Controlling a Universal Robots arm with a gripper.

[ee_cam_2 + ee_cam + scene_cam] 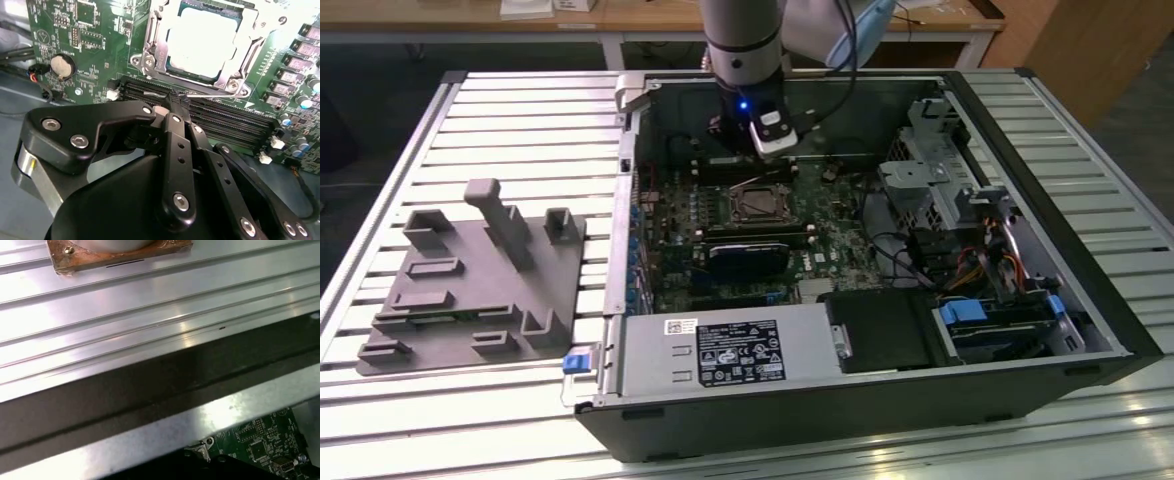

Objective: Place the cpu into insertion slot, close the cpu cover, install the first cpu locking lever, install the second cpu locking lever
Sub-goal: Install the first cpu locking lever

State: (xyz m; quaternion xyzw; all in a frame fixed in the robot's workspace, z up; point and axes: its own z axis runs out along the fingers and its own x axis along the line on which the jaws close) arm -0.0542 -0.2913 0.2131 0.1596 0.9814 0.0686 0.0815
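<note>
In the exterior view my gripper (754,165) reaches down inside the open computer case, just behind the insertion slot (755,205) on the green board. In the second wrist view the cpu (202,42) lies in the slot, its bright silver face showing through the window of the cpu cover (152,52), which lies flat over it. A thin silvery locking lever (202,95) runs along the near side of the socket. My black fingers (175,130) are shut, with their tips (174,100) at this lever. Whether the wire is pinched between them I cannot tell.
Long black memory slots (225,120) lie under the fingertips and a coin battery (62,65) sits on the board. The case holds a power supply (720,355), a drive cage (947,190) and cables. A grey fixture block (467,280) stands on the slatted table (150,315).
</note>
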